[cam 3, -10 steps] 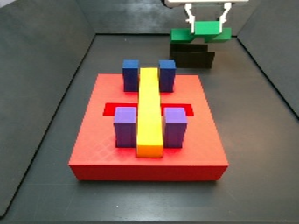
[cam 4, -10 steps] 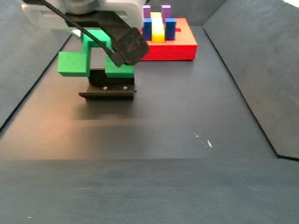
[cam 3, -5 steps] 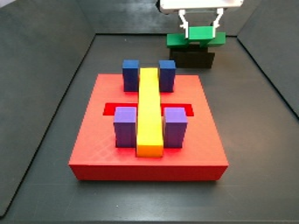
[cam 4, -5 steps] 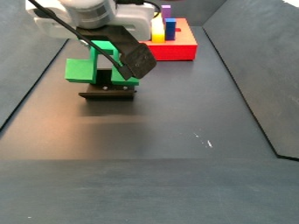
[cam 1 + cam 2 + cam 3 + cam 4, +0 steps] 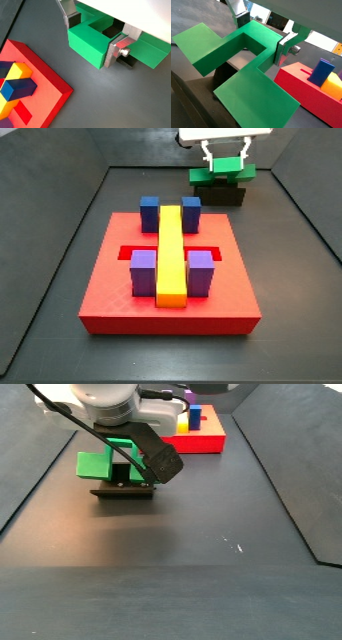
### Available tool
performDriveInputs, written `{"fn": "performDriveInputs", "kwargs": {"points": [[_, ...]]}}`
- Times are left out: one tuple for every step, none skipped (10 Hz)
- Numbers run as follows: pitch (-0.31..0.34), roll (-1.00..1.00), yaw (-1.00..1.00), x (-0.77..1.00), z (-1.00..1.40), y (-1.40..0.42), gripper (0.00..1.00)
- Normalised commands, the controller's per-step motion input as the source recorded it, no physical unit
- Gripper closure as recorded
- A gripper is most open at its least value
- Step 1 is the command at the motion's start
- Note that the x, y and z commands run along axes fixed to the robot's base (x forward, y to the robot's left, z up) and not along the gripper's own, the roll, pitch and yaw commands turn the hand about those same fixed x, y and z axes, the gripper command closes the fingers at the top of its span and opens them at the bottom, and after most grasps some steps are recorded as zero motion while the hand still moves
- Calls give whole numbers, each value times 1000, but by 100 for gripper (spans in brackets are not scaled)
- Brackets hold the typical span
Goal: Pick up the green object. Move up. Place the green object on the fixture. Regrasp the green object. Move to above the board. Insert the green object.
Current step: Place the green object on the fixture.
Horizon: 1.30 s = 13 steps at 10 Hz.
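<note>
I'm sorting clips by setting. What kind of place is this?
Probably a robot test cell in a lab, not a home: a dark walled floor, a red board of coloured blocks, and the end effector at the green object over the fixture.

- Two-finger parallel-jaw gripper (image 5: 227, 156), pointing down at a slant from the arm in both side views.
- Flat silver finger plates (image 5: 121, 46), clamped on opposite sides of the matte green arch piece (image 5: 93, 42).
</note>
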Motion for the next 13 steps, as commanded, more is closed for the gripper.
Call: {"fn": "performDriveInputs", "kwargs": {"points": [[120,49,11,0,-134,0,100],[97,0,3,0,-71,0,100],[66,0,0,0,-74,0,100],[46,0,0,0,-94,0,100],[20,23,0,0,-126,14,100],[26,120,0,0,-163,86,100],[51,143,0,9,-160,111,100],[83,131,0,9,-111,111,100],[140,91,0,0,0,26,100],[60,126,0,0,-57,0,100],[131,194,0,0,-114,0,100],[86,191,0,6,-186,0,100],[91,226,0,11,-180,0,100]]}}
